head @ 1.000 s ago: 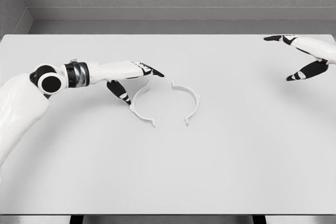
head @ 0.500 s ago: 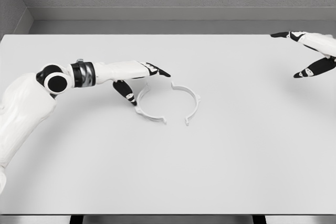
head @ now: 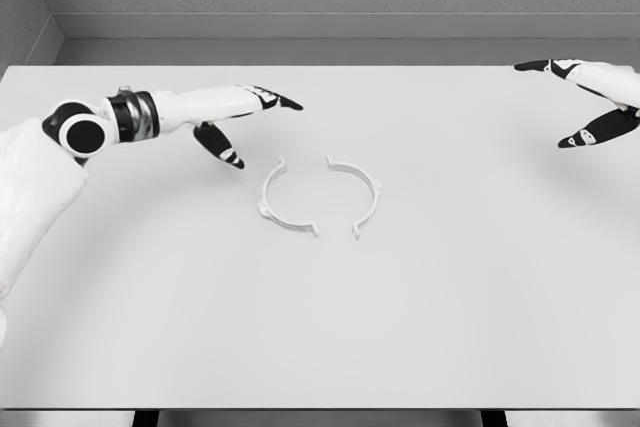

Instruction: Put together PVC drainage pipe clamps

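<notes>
Head view: two clamp halves lie mid-tabletop (head: 320, 347), the left half (head: 283, 209) and right half (head: 362, 192) facing each other, ends apart. The left robot hand (head: 243, 117), fingers spread and empty, hovers up-left of them, much nearer than the right robot hand (head: 585, 97), likewise spread wide at the far right edge.
</notes>
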Available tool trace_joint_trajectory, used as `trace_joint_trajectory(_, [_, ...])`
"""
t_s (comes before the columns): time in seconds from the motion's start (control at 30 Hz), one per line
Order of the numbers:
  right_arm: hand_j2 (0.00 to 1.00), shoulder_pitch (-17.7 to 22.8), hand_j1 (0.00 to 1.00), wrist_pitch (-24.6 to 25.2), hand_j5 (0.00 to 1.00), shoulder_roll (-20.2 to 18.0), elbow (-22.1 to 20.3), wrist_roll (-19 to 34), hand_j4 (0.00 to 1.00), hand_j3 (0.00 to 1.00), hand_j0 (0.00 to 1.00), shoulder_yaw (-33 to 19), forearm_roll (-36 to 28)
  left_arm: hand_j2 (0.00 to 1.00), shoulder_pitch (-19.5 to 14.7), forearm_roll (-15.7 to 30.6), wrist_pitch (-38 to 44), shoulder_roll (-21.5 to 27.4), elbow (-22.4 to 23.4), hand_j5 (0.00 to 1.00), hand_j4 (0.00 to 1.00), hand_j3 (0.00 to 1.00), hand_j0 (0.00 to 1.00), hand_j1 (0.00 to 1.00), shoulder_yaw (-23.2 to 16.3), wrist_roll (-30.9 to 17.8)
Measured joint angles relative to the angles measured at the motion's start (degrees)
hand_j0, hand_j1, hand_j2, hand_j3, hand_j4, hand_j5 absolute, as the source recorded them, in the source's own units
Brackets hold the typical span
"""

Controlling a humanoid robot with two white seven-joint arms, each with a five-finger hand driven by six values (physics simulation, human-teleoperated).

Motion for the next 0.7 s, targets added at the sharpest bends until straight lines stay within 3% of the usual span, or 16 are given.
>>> trace_joint_trajectory(0.07, [1.00,0.00,1.00,0.00,1.00,0.00,-0.19,0.00,1.00,1.00,1.00,0.00,0.00,1.00,-2.02,-2.66,0.01,-2.46,2.61,1.00,1.00,1.00,1.00,1.00,0.61,0.00])
trace_joint_trajectory(0.27, [1.00,0.00,1.00,0.00,1.00,0.01,-0.38,0.00,1.00,1.00,1.00,0.00,0.00,1.00,-2.20,-10.67,-0.04,-7.90,5.42,1.00,1.00,1.00,1.00,1.00,0.80,-0.01])
trace_joint_trajectory(0.7, [1.00,0.09,1.00,0.00,1.00,0.03,-0.97,0.00,1.00,1.00,1.00,0.00,0.00,1.00,-3.26,-13.89,-0.04,-7.99,5.85,1.00,1.00,1.00,1.00,1.00,1.32,-0.01])
